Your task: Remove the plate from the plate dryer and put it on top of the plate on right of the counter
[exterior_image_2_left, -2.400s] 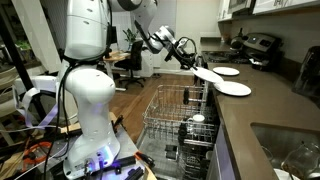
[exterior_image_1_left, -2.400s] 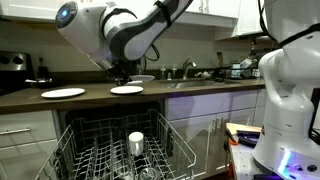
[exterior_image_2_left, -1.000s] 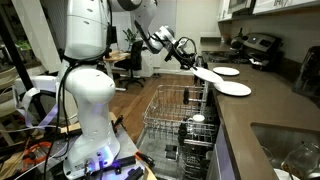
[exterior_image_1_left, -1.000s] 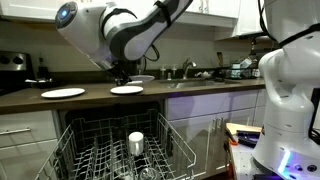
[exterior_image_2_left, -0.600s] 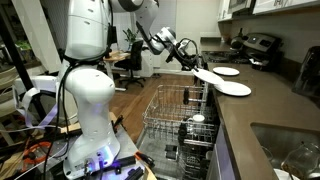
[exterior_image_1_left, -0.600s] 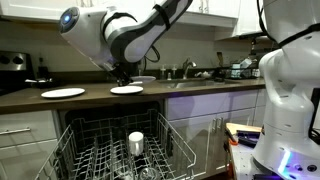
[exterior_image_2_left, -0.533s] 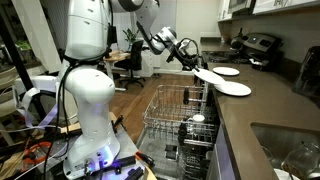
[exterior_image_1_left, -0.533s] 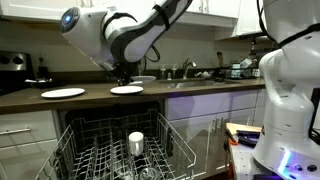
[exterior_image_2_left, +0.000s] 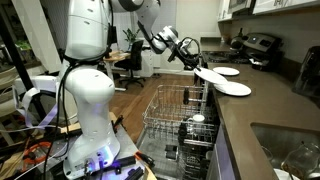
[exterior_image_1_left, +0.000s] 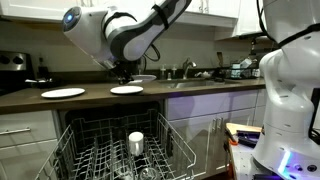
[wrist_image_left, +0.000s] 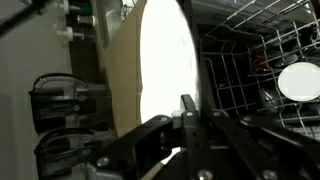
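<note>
My gripper (exterior_image_1_left: 122, 76) (exterior_image_2_left: 192, 62) is shut on the rim of the plate (exterior_image_1_left: 128, 90) (exterior_image_2_left: 233, 88), a plain pale round plate held tilted at the level of the dark counter (exterior_image_1_left: 190, 90) (exterior_image_2_left: 262, 115). In the wrist view the plate (wrist_image_left: 165, 70) fills the middle, edge-on between my fingers (wrist_image_left: 186, 118). I cannot tell whether it rests on the counter or whether another plate lies under it. A second plain white plate (exterior_image_1_left: 63, 93) (exterior_image_2_left: 226, 71) lies flat on the counter nearer the stove. The wire plate dryer (exterior_image_1_left: 90, 150) (exterior_image_2_left: 175, 115) stands pulled out below the counter.
A small white cup (exterior_image_1_left: 136, 142) (exterior_image_2_left: 197, 120) (wrist_image_left: 298, 82) stands in the plate dryer. A sink (exterior_image_2_left: 290, 150) and several items (exterior_image_1_left: 205, 73) sit at the other end of the counter. A stove (exterior_image_2_left: 262, 45) is beyond the plates. The robot's white base (exterior_image_2_left: 88, 100) stands beside the rack.
The arm's upper links have shifted slightly sideways. The gripper and the plate stay in the same place, and the grip is unchanged.
</note>
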`<state>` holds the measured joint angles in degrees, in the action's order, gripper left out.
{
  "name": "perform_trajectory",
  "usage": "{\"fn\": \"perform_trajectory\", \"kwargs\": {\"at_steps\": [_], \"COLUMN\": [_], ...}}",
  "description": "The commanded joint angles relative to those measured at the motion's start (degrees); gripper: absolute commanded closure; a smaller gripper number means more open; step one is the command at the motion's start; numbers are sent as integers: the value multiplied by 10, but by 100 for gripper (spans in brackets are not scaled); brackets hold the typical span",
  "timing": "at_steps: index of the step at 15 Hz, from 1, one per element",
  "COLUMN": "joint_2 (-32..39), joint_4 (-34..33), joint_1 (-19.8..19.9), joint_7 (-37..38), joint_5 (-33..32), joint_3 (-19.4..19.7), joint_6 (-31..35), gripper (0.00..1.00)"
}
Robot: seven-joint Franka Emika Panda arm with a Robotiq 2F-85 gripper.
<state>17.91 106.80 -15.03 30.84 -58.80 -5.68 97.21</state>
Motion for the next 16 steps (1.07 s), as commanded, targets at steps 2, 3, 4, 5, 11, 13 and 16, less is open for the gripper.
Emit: {"fn": "perform_trajectory", "kwargs": {"at_steps": [2,3,4,5,11,13,16], "joint_2": [5,6,6,7,2,2,3], "joint_4": [-4,-5,-5,-5,-1,0,2], "joint_1": [7,9,11,12,31,39,50], "joint_7": [2,1,0,0,0,2,5], "joint_5": [-17,-23,-29,-35,-98,-112,-129], "joint_3": [-3,-1,1,4,12,13,16], "joint_6": [-3,0,4,5,61,87,132], "gripper": [98,98,98,98,98,98,98]}}
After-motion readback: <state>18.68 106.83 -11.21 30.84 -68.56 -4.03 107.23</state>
